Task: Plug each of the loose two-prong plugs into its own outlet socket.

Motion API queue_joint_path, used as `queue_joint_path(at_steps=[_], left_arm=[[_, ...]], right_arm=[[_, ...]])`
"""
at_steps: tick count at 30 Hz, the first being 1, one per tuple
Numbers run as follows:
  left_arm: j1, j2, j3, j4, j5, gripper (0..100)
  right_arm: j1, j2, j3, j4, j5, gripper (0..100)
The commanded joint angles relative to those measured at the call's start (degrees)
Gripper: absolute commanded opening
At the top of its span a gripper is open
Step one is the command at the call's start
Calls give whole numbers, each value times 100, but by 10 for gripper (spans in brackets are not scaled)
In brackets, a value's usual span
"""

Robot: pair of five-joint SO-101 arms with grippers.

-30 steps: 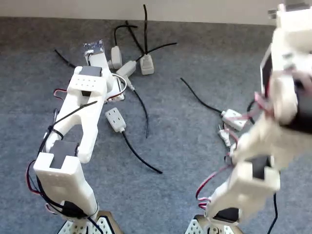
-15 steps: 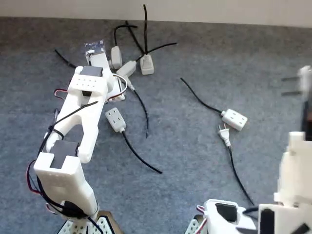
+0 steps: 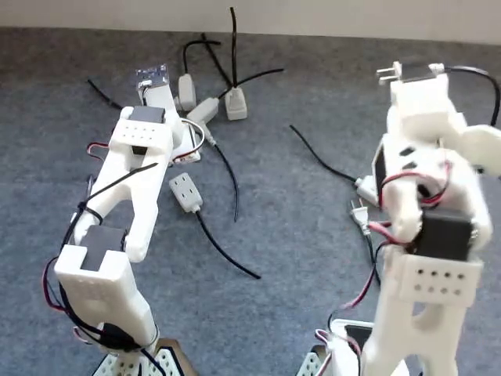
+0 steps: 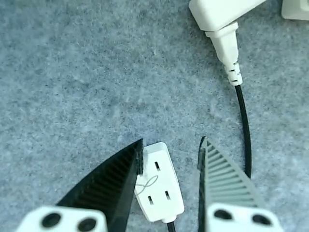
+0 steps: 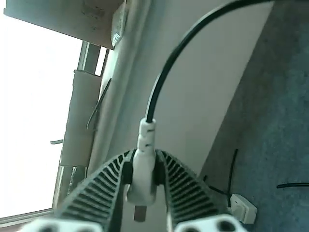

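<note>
White 2-prong plug (image 5: 144, 181) sits clamped in right pincer (image 5: 145, 157) above grey carpet (image 3: 313, 258).

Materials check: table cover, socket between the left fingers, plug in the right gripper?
Table cover: grey felt or short-pile carpet, going by its fuzzy, mottled, matte nap. Socket: white moulded plastic, smooth with a slight sheen. Plug: white plastic, smooth; I cannot tell whether it is rigid or soft vinyl.

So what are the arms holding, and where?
The right pincer holds a plug by its white body. The left pincer is open, holding nothing.
</note>
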Motion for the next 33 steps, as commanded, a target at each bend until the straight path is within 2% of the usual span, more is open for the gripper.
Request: queue_joint_path(at_steps=[1, 6, 10, 17, 26, 31, 33], left_arm=[[224, -119, -215, -35, -18, 189], [708, -251, -347, -26, -35, 191], [1007, -593, -435, -44, -35, 192], [1965, -1279, -382, -9, -35, 190], [3108, -1851, -374, -281, -44, 189], [3257, -1903, -312, -510, -932, 189], [3266, -1912, -66, -853, -1169, 189]], right_arm=[[-48, -1086, 1851, -2035, -185, 8], [-602, -2422, 4127, -4673, -132, 8], [-655, -2914, 5376, -6009, -132, 8], [-629, -2976, 5991, -6686, -141, 8], [110, -2976, 6308, -7486, -167, 8], [119, -2976, 6308, -7512, -167, 8], [119, -2976, 6308, -7512, -167, 8]])
